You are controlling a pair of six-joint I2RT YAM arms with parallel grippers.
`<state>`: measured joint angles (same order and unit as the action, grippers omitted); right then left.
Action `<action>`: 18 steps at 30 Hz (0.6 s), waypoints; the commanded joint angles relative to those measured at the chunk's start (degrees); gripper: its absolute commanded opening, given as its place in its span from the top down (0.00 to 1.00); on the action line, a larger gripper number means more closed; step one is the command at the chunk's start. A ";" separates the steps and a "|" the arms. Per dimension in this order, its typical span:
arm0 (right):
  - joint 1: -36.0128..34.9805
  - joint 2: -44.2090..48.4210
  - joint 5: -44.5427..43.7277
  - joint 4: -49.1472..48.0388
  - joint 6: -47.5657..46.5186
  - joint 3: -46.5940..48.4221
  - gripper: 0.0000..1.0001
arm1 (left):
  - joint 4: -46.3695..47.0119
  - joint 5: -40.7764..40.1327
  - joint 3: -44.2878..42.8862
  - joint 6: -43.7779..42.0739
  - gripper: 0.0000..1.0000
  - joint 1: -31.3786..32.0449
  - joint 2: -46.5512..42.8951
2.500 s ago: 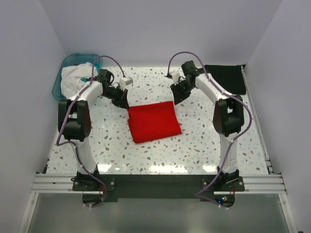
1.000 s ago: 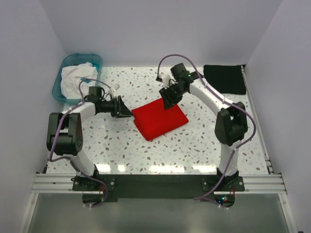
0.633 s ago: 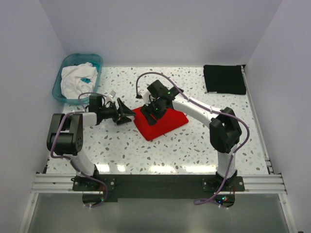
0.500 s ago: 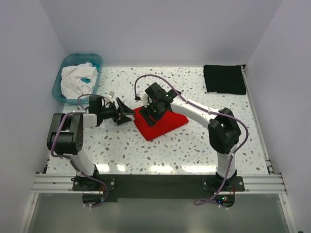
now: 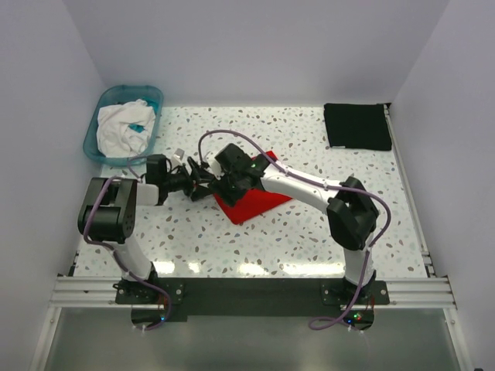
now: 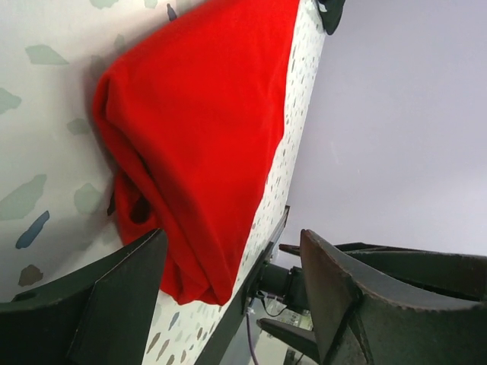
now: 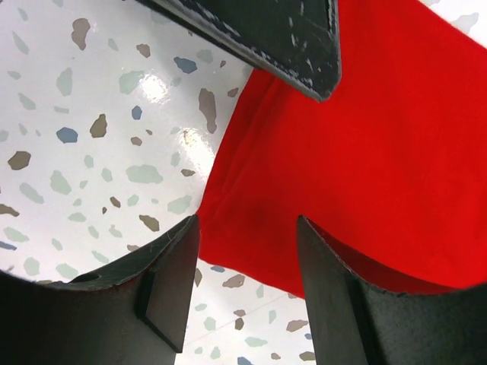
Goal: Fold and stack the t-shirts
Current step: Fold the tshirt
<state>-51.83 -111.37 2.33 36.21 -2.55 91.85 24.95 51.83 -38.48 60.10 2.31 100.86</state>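
Centre t-shirt (image 5: 259, 199) flat mid-table, L pincer (image 5: 203, 184) at its left edge, R pincer (image 5: 225, 186) over same edge, corner t-shirt (image 5: 356, 126) at far-right of table (image 5: 309, 247), well apart, basin (image 5: 96, 130) at far-left corner w/ cloth (image 5: 120, 127) heaped inside

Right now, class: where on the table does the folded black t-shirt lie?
In the top view, the black t-shirt lies flat at the far right corner of the table, well apart from the red t-shirt near the middle.

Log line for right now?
left gripper: open at red shirt left edge | right gripper: open, same edge | black shirt: folded, far right
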 commanded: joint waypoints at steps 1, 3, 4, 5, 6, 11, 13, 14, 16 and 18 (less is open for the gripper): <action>-1.51 -0.07 -4.08 -4.12 1.05 -1.41 0.43 | 5.11 -0.68 1.04 3.45 0.25 1.21 1.18; -1.95 -0.42 -4.61 -4.74 0.96 -2.64 0.44 | 5.11 -1.03 1.04 3.45 0.25 1.39 1.62; -2.22 -0.34 -4.96 -5.00 0.96 -3.08 0.44 | 5.11 -1.12 1.04 3.36 0.25 1.39 1.80; -2.22 -0.34 -5.23 -5.44 1.05 -4.39 0.44 | 5.11 -1.38 1.04 3.36 0.25 1.47 1.97; -2.48 -0.42 -5.40 -6.23 0.97 -4.92 0.44 | 5.02 -1.47 0.78 3.27 0.25 1.39 2.23; -3.27 -1.13 -7.34 -8.16 0.88 -7.82 0.43 | 4.14 -2.96 -0.10 2.57 0.25 1.39 3.90; -3.45 -1.57 -7.95 -8.78 1.31 -8.27 0.43 | 3.09 -3.23 -0.45 2.13 0.25 1.39 4.70; -3.54 -1.74 -8.30 -8.78 1.40 -8.18 0.43 | 2.30 -3.67 -0.63 1.09 0.25 1.39 4.87; -3.89 -1.57 -8.48 -8.87 2.10 -8.01 0.43 | 0.63 -4.11 -1.25 0.46 0.25 1.39 5.31; -4.24 -1.39 -9.09 -8.79 2.11 -7.39 0.43 | -0.16 -4.63 -1.25 -0.06 0.26 1.39 5.75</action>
<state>-55.24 -113.43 -4.43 30.37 -1.89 83.83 25.89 49.54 -38.17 62.06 3.57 105.56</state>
